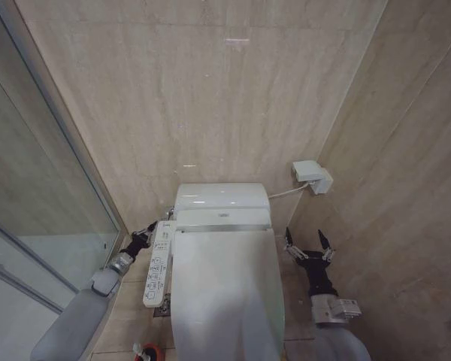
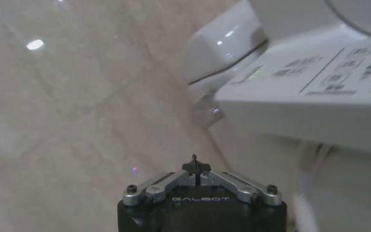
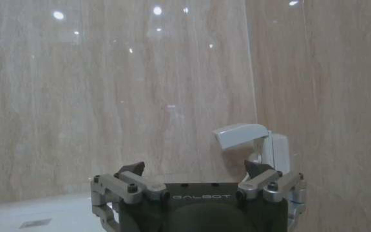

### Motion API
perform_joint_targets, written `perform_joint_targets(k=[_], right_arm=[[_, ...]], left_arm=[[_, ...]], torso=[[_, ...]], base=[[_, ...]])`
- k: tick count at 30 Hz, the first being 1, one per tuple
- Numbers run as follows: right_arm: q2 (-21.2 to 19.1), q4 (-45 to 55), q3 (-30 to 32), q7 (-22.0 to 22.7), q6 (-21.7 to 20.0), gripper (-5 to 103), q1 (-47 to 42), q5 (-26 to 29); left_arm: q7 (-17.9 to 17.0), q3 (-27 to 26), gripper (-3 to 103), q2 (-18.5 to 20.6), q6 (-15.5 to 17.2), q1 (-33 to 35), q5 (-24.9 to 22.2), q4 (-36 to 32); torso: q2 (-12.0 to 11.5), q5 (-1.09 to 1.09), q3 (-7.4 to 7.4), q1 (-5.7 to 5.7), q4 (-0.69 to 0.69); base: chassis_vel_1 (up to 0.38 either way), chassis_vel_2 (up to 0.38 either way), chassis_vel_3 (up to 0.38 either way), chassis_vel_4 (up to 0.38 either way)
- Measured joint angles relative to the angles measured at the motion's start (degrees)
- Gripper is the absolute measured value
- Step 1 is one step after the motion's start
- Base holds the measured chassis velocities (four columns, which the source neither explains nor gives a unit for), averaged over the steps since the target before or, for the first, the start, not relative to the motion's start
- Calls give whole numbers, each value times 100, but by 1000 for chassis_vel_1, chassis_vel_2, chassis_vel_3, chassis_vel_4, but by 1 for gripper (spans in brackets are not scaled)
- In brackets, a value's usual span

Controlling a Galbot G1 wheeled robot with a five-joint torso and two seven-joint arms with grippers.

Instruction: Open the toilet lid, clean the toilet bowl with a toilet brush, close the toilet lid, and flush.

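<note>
The toilet lid (image 1: 225, 289) lay closed at lower centre of the head view. The right gripper (image 1: 309, 247), just right of it, had its jaws spread wide and empty. The left gripper (image 1: 144, 239), jaws pressed together, sat beside the button panel (image 1: 158, 263).

We saw even, soft indoor light from overhead, with small bright ceiling-lamp reflections on the glossy beige wall tiles (image 3: 108, 72) and mild sheen on the toilet lid (image 1: 224, 293). The left wrist view was soft and hazy, its button panel (image 2: 327, 82) blurred. Shadows were faint, and the head view bent toward its edges.
</note>
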Motion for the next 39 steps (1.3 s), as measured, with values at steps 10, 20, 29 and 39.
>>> perform_joint_targets(k=[10,20,29,39], right_arm=[[0,0,0,0,0,100,0,0],[0,0,0,0,0,100,0,0],[0,0,0,0,0,100,0,0],[-1,0,0,0,0,100,0,0]], left_arm=[[42,-9,0,370,-54,98,232,-791],[129,61,0,349,-3,188,521,-986],[202,151,0,244,-187,38,510,-457],[78,145,0,170,-21,23,568,-487]], torso=[[0,2,-1,0,-3],[0,1,0,0,-2],[0,1,0,0,-2],[0,1,0,0,-2]], base=[[0,0,0,0],[0,0,0,0],[0,0,0,0],[0,0,0,0]])
